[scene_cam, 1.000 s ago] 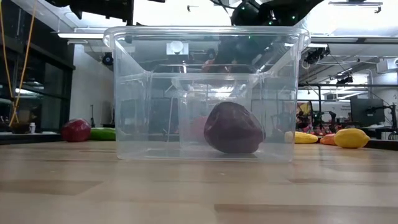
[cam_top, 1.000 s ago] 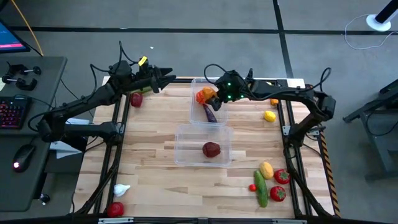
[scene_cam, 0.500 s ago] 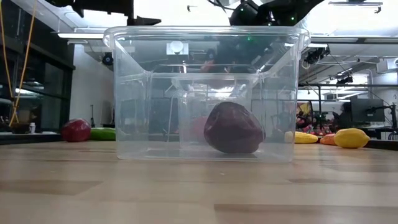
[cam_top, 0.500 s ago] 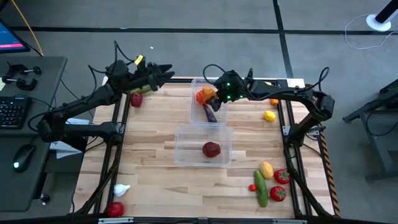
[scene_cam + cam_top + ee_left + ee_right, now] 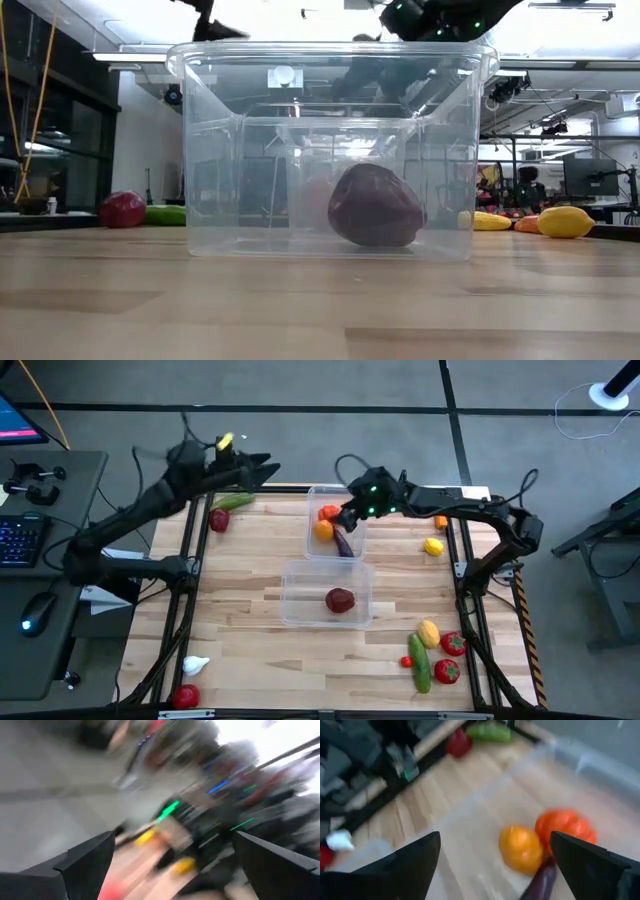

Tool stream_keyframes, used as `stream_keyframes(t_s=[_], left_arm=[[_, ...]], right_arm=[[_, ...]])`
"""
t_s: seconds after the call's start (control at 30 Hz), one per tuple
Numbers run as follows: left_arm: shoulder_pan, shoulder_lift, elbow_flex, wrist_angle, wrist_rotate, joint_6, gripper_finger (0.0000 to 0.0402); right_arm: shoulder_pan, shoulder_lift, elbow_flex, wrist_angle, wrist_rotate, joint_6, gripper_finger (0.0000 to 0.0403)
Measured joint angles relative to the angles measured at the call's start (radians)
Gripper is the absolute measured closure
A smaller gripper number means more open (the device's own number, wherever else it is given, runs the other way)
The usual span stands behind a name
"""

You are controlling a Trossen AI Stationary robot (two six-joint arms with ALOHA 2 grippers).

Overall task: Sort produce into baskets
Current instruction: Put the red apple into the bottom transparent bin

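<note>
Two clear baskets stand mid-table. The far basket (image 5: 357,550) holds an orange pepper (image 5: 329,513), a round orange fruit (image 5: 323,530) and a purple eggplant (image 5: 344,544), all lying on its floor. The near basket (image 5: 295,610) holds a dark red apple (image 5: 340,600). My right gripper (image 5: 348,521) hangs open and empty over the far basket, above the orange fruit (image 5: 521,849), the pepper (image 5: 565,827) and the eggplant (image 5: 542,880). My left gripper (image 5: 268,468) is open and empty in the air over the table's far left edge.
A red fruit (image 5: 219,520) and a cucumber (image 5: 232,502) lie far left. A lemon (image 5: 433,546) and a carrot (image 5: 441,523) lie far right. Tomatoes (image 5: 452,643), a cucumber (image 5: 419,663) and a yellow fruit (image 5: 428,632) lie near right. Garlic (image 5: 195,664) and a tomato (image 5: 185,696) lie near left.
The orange fruit that was at my right gripper's fingers now lies on the far basket's floor next to the pepper. My right gripper has risen a little. My left gripper has swung up and toward the table's far edge.
</note>
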Motion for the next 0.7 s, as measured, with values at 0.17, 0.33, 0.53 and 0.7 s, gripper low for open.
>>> stream_keyframes(t_s=[0.17,0.33,0.53,0.7], left_arm=[[0.03,0.231,0.339,-0.769,-0.252,0.117,0.0009],[0.033,0.388,0.335,-1.17,-0.518,0.021,0.0009],[0.033,0.393,0.086,-1.096,-0.542,-0.145,0.0009],[0.047,0.391,-0.069,-0.934,-0.561,-0.22,0.0009]], right_arm=[[-0.056,-0.066,0.0,0.041,0.0,0.003,0.0038],[-0.096,-0.127,0.0,0.048,0.001,0.008,0.0038],[-0.105,-0.173,0.0,0.039,-0.001,0.008,0.0038],[-0.105,-0.175,0.0,0.038,-0.001,0.008,0.0038]])
